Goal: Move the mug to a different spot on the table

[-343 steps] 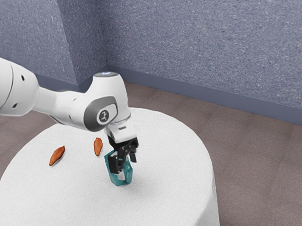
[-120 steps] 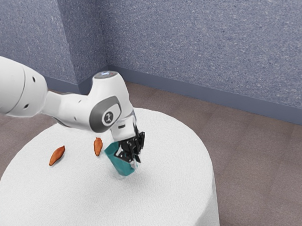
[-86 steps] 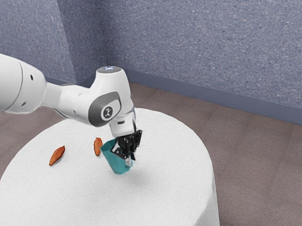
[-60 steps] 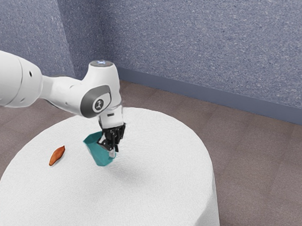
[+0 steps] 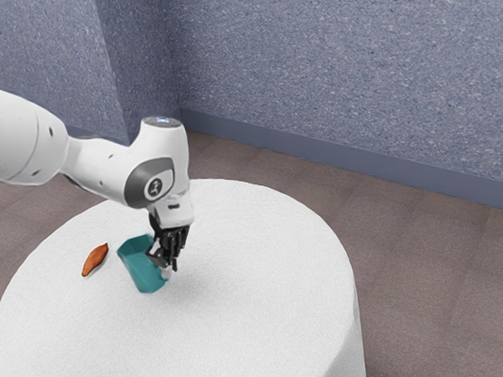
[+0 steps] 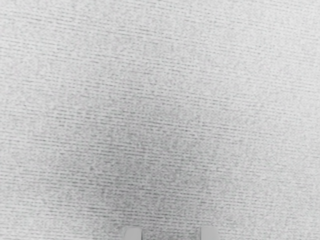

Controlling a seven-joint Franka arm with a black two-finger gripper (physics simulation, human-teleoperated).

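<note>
The claw pinches the rim of the tilted teal mug, left of centre; a slip could topple it on the table.

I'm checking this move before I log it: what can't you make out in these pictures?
Exterior view: whether the tilted mug touches the table; its own body hides the base.
Exterior view: the mug's handle, if any; the gripper covers that side.
Exterior view: what the orange thing is; too small.
Wrist view: two pale tabs, cut off by the picture's edge.
</note>
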